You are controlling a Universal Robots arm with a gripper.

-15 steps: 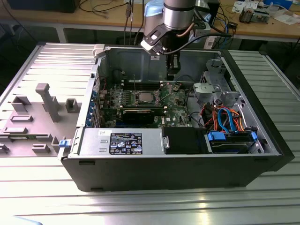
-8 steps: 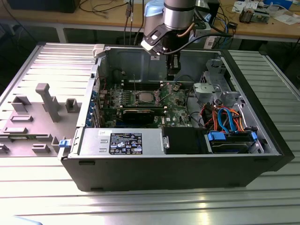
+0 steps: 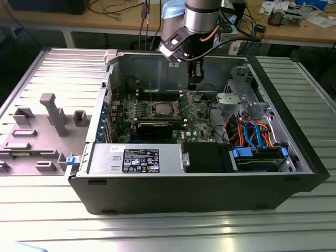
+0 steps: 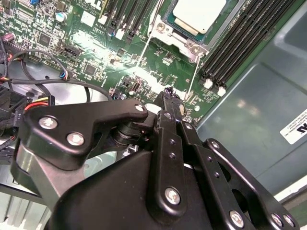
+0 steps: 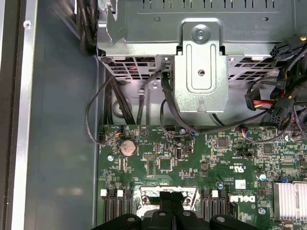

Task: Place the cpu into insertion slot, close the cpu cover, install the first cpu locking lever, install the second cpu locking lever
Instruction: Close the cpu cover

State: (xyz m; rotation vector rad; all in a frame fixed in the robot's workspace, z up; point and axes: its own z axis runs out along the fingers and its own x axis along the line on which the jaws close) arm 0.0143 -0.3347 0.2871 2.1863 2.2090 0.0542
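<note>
One cpu (image 4: 199, 14) (partly off-frame)

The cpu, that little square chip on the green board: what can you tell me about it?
The cpu is a small, flat, square chip with a pale silver-grey metal top that looks plain and clean. It lies flat, set inside a shiny square metal frame that borders its edges, on the green motherboard. Long black memory slots run along one side of it. The black tool hangs over the board apart from the chip and does not touch it.
</note>
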